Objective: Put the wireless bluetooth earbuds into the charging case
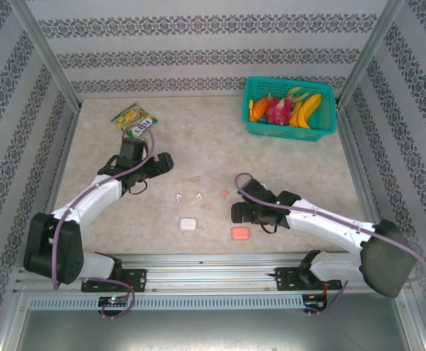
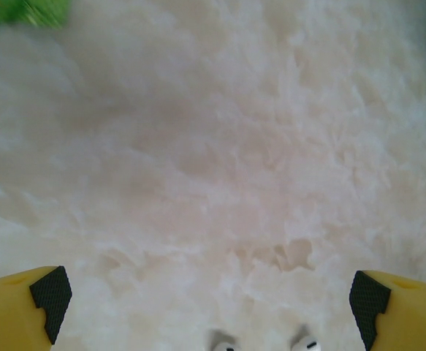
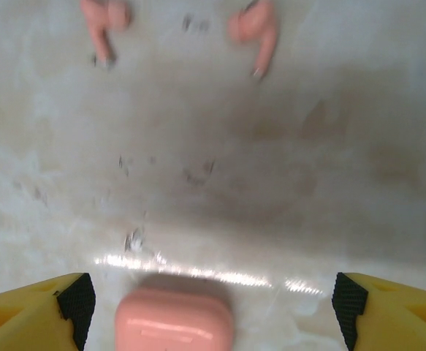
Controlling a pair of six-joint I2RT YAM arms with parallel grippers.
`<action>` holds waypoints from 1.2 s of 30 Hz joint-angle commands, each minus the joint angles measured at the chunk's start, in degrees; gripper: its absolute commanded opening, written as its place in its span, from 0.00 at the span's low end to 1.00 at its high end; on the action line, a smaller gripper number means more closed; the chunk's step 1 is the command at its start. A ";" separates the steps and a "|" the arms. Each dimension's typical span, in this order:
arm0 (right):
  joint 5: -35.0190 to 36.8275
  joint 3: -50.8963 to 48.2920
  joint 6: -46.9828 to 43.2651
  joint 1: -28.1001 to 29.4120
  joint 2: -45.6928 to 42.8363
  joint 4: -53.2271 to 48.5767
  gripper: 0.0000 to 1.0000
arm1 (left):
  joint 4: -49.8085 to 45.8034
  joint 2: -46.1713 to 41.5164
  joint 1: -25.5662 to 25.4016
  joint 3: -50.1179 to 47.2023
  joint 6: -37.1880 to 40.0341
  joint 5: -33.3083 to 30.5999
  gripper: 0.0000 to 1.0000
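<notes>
The left arm's jaws stand wide open and empty over the counter [image 2: 198, 146]. Two white earbuds [image 2: 227, 345] lie side by side between them at the lower edge of the wrist view. From above, the white case [image 1: 188, 224] sits just nearer than those earbuds. The right arm's jaws are also spread wide and hold nothing. The pink case [image 3: 175, 320] lies low between them, with two pink earbuds [image 3: 104, 25] on the counter beyond it. A green packet [image 1: 134, 121] and a teal basket [image 1: 286, 133] of fruit sit at the far side.
</notes>
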 commanded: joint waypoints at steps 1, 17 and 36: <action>4.19 2.82 7.20 5.12 3.50 -4.23 0.87 | -1.46 2.86 -3.18 2.79 -2.01 -0.10 1.00; 7.04 4.81 16.04 13.29 12.17 -5.93 0.84 | 0.53 4.51 -6.42 3.69 -2.68 0.41 1.00; 5.32 1.85 16.09 10.61 14.31 -0.79 0.79 | 0.51 5.34 -7.32 5.02 -2.92 0.86 1.00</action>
